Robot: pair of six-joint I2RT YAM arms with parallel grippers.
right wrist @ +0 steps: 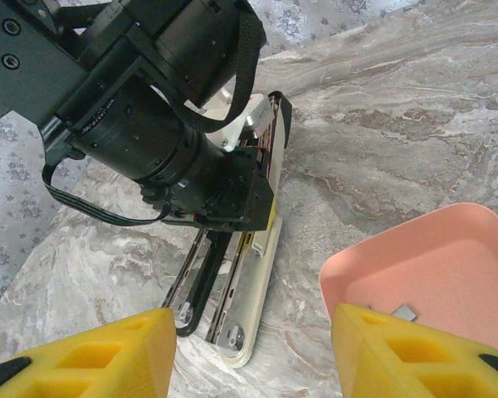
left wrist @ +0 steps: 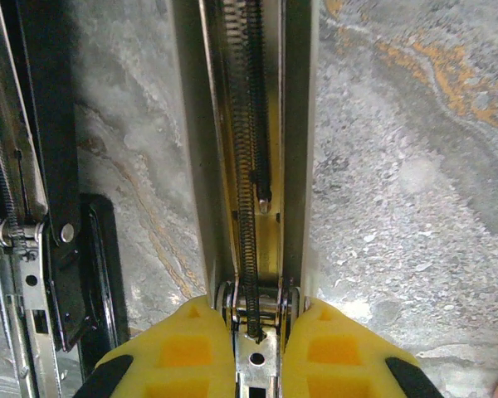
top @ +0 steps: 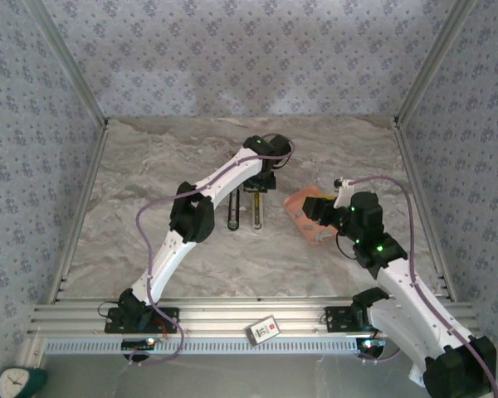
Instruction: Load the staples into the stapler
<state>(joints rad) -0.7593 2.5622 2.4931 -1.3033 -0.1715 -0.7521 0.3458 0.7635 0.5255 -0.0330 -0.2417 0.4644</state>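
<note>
The stapler (top: 255,207) lies swung open on the marble table, with its white base and metal magazine beside a second, black stapler (top: 231,211). My left gripper (left wrist: 257,340) is shut on the stapler's hinge end. Its yellow fingers (left wrist: 191,348) press both sides of the hinge pin, and the spring runs up the open magazine channel (left wrist: 270,124). In the right wrist view the stapler (right wrist: 249,290) sits under the left arm's wrist (right wrist: 149,124). My right gripper (right wrist: 253,356) is open and holds nothing, above the pink tray (right wrist: 448,265). A small grey strip of staples (right wrist: 405,313) lies in the tray.
The pink tray (top: 303,206) sits right of the stapler, partly under my right wrist. A small white card (top: 263,330) rests on the aluminium rail at the near edge. A teal clock (top: 17,383) sits at the bottom left. Patterned walls and metal posts bound the table.
</note>
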